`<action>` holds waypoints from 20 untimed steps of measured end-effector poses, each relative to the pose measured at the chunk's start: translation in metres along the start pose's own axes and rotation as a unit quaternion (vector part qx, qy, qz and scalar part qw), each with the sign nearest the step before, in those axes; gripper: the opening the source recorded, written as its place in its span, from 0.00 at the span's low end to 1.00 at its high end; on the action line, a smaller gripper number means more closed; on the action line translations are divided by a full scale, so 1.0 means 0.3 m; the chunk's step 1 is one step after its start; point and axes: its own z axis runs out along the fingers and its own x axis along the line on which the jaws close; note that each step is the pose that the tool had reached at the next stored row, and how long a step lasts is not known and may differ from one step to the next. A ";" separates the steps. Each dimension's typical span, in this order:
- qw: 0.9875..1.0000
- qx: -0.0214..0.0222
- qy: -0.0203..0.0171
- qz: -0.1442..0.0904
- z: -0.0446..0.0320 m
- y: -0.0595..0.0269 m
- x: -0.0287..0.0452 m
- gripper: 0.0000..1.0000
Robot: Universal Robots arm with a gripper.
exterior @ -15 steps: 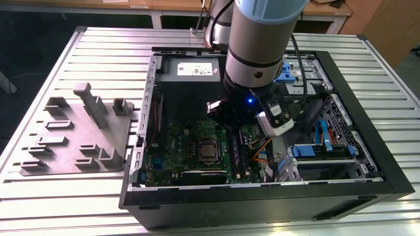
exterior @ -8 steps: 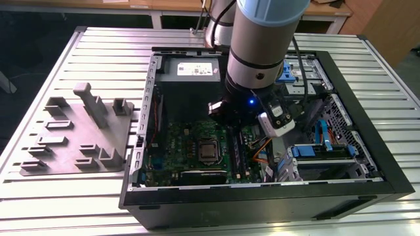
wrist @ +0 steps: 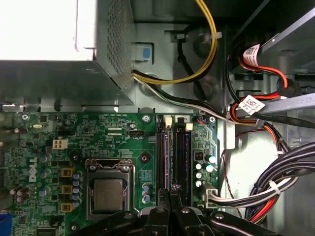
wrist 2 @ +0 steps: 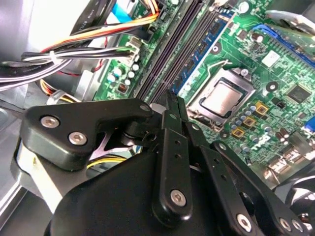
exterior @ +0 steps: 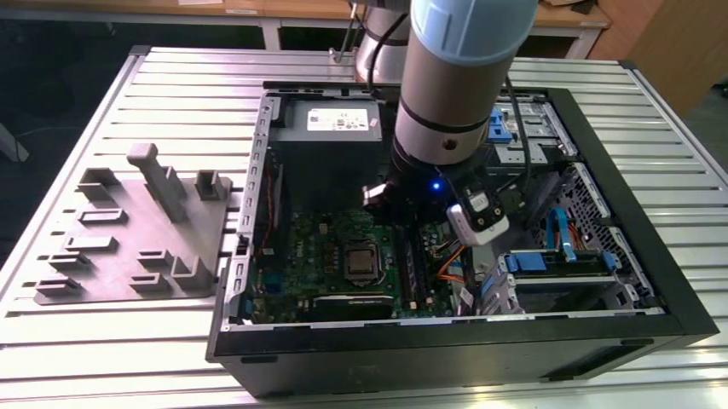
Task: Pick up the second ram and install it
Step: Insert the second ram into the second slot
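My pincer point(wrist 2: 173, 104) is down inside the case point(exterior: 432, 362), fingers squeezed nearly together over the end of the black slots point(wrist: 182, 153) next to the processor point(wrist: 108, 194). The ram stick? Hidden under my fingers, honestly can't tell if I'm clamping it or it's already seated.

Second ram point(wrist: 164, 157), seen edge-on as a long, narrow, dark strip, stood upright on the green motherboard point(wrist: 123, 132), set just beside the processor socket point(wrist: 108, 194), one end covered by the gripper point(wrist: 170, 191)

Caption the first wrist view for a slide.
Gripper above the memory slots on the motherboard, beside the CPU socket.
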 end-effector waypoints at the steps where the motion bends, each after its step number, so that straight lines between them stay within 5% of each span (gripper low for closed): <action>1: 1.000 0.000 0.000 0.000 0.001 0.000 0.000 0.12; 20: 1.000 0.000 0.000 0.000 0.025 -0.002 -0.005 0.12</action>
